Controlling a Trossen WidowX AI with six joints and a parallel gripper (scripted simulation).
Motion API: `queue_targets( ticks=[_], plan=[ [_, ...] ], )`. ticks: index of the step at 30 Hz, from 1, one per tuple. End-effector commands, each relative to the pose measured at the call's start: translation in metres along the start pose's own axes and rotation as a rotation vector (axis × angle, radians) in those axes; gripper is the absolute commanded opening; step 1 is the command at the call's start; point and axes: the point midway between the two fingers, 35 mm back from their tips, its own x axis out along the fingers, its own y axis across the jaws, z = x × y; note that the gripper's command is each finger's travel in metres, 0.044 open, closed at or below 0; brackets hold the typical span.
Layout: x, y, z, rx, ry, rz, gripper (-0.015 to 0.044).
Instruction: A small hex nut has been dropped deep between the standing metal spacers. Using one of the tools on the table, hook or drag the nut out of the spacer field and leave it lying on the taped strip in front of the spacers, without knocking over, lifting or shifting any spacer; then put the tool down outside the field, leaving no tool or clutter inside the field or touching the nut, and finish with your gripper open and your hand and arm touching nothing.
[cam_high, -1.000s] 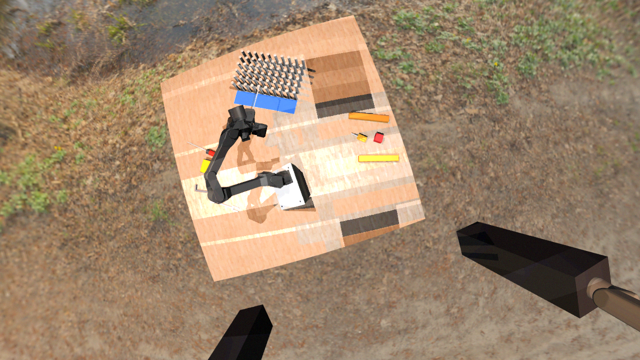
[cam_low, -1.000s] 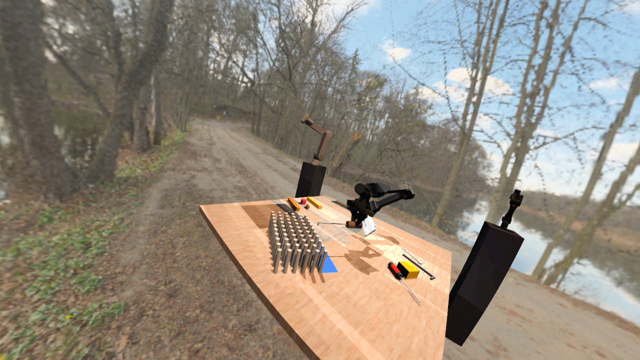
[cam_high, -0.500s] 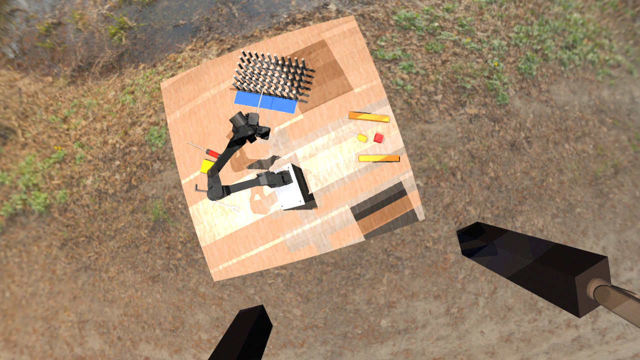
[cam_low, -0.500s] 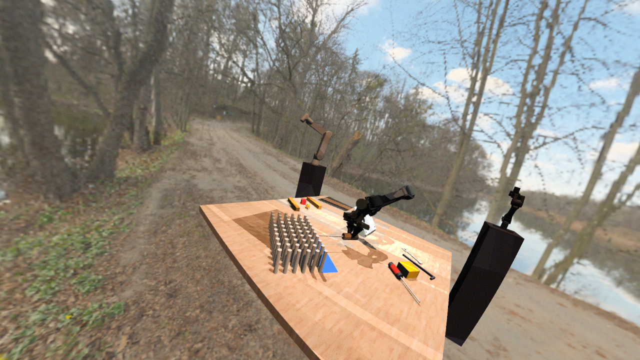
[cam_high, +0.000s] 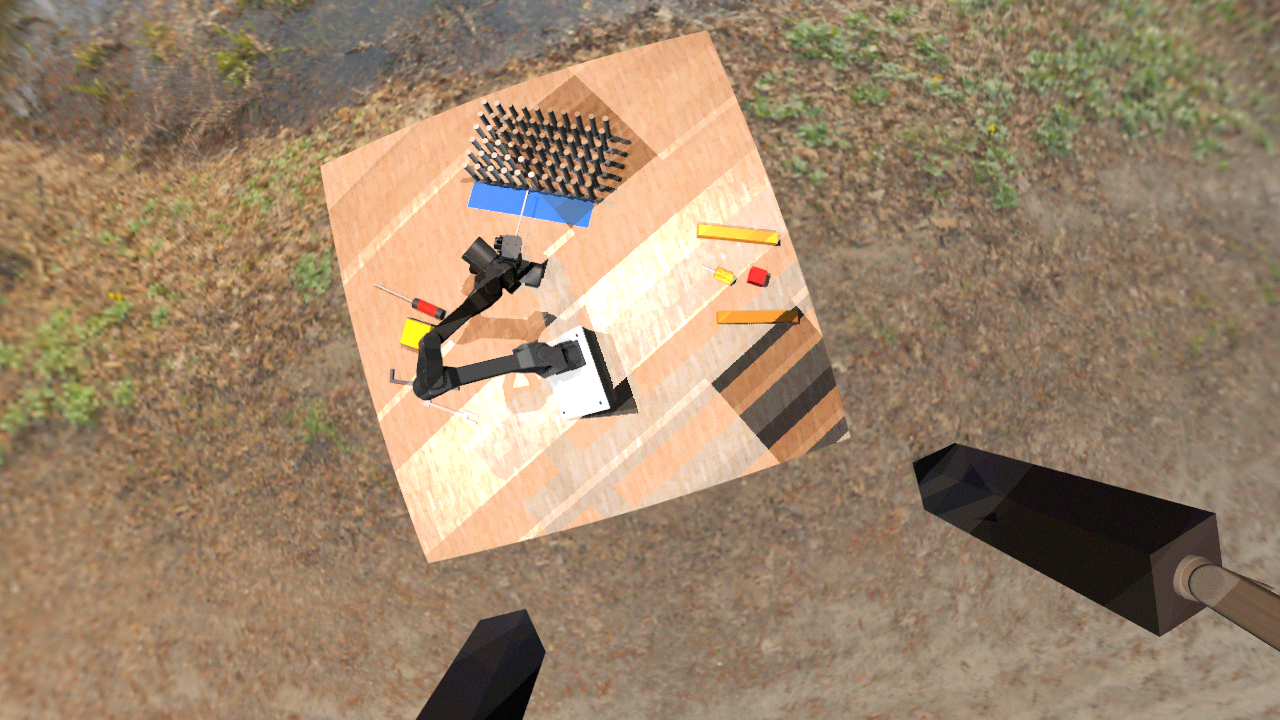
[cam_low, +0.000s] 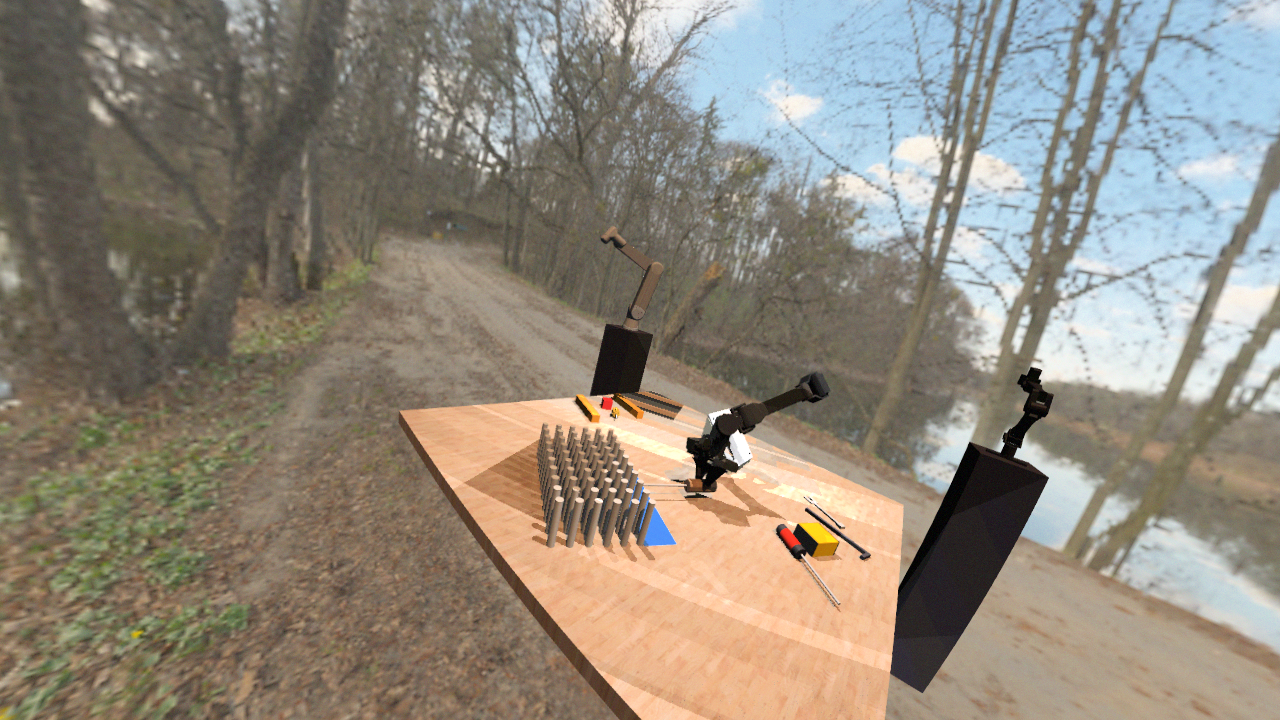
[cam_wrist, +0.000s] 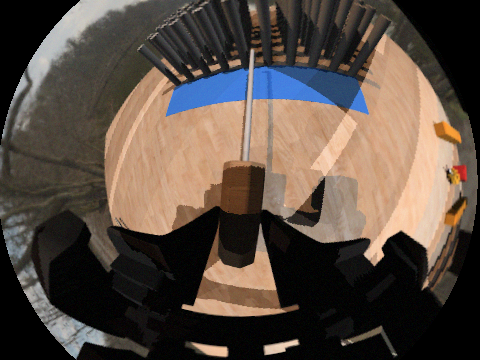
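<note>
My gripper (cam_low: 700, 485) (cam_wrist: 240, 212) is shut on the brown wooden handle (cam_low: 693, 484) (cam_wrist: 243, 187) of a thin metal rod tool. The rod (cam_high: 523, 213) (cam_wrist: 248, 110) points away from the hand, low across the blue taped strip (cam_high: 492, 198) (cam_low: 659, 530) (cam_wrist: 210, 92). Its far end is at the front row of the standing metal spacers (cam_low: 554, 523) (cam_wrist: 266, 35), by a gap between them in the wrist view. I cannot tell whether it touches a spacer. The spacers stand upright in rows. The hex nut cannot be made out.
A red-handled screwdriver (cam_high: 427, 308) (cam_low: 789, 541), a yellow block (cam_high: 415, 333) (cam_low: 816, 539), a black hook (cam_low: 836, 534) and a pale forked tool (cam_low: 823, 512) lie at one side. Opposite are two orange-yellow bars (cam_high: 738, 234) (cam_high: 759, 317), a small yellow tool (cam_high: 724, 275) and a red block (cam_high: 758, 276).
</note>
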Motion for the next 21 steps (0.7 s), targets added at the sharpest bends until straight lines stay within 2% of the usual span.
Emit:
queue_targets(
  ticks=[1, 21],
  plan=[
    [0.001, -0.001, 0.002, 0.006, -0.007, 0.000, 0.0000],
    [0.004, 0.000, 0.012, 0.004, -0.007, 0.000, 0.0000]
  ],
)
